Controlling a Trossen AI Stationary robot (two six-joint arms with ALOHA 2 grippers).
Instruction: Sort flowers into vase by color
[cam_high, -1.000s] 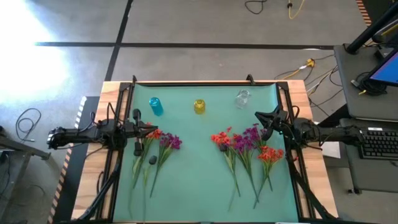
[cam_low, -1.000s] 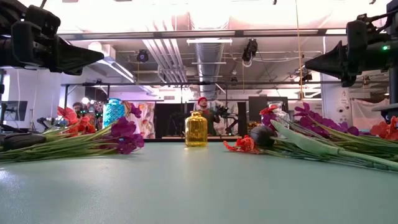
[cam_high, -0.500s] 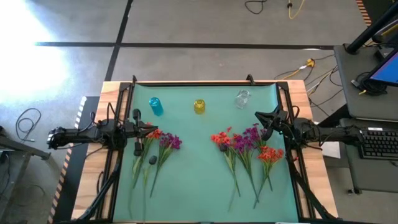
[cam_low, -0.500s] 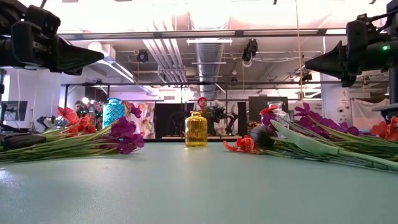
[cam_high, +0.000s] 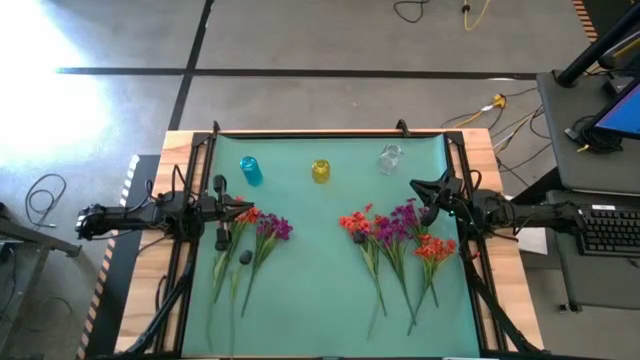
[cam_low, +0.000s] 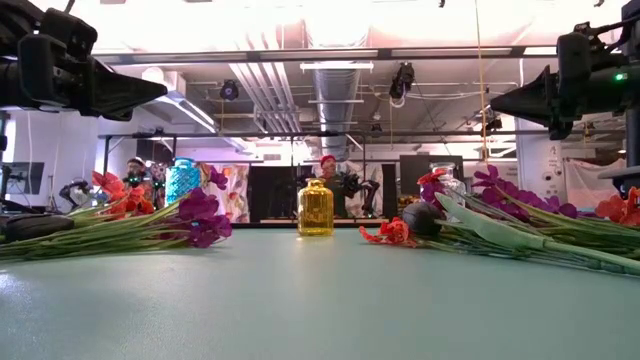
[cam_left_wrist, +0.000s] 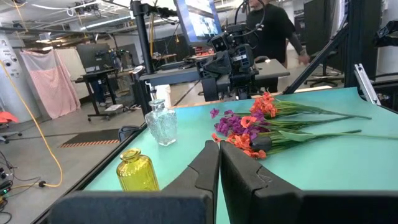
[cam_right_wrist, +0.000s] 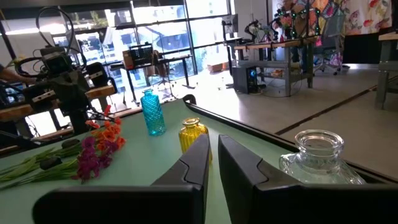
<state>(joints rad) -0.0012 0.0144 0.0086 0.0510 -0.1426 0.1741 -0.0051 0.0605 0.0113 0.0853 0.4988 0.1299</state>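
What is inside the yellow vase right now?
Nothing shows inside the yellow vase: no stem rises from its neck, and the tinted glass looks empty. All flowers lie on the mat, in a left and a right pile. The very bottom of the vase cannot be checked.

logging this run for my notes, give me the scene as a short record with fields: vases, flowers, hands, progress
vases: blue vase, yellow vase and clear glass vase, upright in a row at the far side of the green mat; no flowers in them
flowers: left bunch and larger right bunch lying flat, orange-red and purple mixed, a few dark buds
left hand: shut, empty, raised over the left bunch's blooms
right hand: shut, empty, raised near the clear glass vase
progress: sorting not begun
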